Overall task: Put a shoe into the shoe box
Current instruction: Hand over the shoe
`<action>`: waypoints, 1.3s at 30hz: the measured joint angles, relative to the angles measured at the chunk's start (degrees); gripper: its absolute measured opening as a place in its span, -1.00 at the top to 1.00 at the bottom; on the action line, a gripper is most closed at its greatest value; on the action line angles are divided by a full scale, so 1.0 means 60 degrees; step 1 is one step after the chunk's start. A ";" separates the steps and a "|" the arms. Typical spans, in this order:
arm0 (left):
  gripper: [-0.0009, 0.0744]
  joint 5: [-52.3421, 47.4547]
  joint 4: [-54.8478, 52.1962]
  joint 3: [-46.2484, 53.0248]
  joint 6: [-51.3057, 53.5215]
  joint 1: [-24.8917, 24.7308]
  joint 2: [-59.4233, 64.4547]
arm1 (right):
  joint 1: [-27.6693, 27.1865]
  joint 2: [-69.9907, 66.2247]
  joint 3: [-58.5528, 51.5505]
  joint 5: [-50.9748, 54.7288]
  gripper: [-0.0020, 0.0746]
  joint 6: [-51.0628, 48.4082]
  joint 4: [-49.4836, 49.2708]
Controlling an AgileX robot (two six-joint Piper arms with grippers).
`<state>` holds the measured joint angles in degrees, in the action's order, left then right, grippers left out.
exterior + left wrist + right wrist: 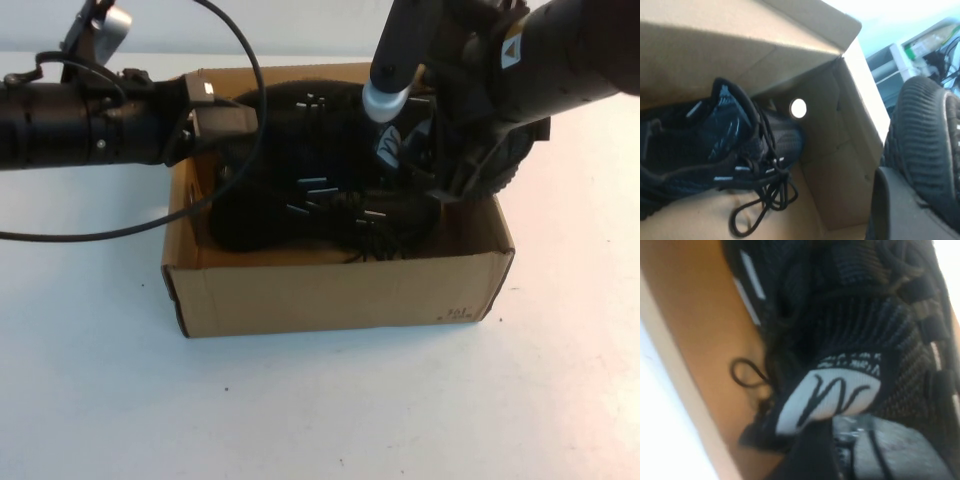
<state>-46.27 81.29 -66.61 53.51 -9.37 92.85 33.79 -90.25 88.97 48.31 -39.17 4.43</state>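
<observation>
The brown shoe box [330,290] stands open in the middle of the table with one black sneaker in it and another held above it. The shoe [290,125], with its white tongue label [388,145] and dark mark, is held up above the box's far side. In the right wrist view the shoe [865,330] fills the picture and its label [830,390] is close to the camera. My right gripper [428,165] is above the box's right end over the shoe's collar, open, with a grey pad [900,450] just under the label. My left gripper [232,118] reaches over the box's left far corner, gripping the shoe's ribbed toe [930,140].
The matching black sneaker [270,215] lies along the near wall, with its loose laces [760,210] on the box floor. A round hole [798,108] shows in the box's end wall. A black cable [240,190] loops from the left arm across the box's left side.
</observation>
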 joint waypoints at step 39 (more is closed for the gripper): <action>0.70 -0.0381 0.0807 0.0000 0.0703 0.0131 0.0000 | -0.3695 0.1042 0.0078 0.1879 -0.60 0.3879 -0.6675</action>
<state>-48.55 86.13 -66.61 57.72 -8.58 92.85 11.62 -84.00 89.44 59.59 -15.90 -35.62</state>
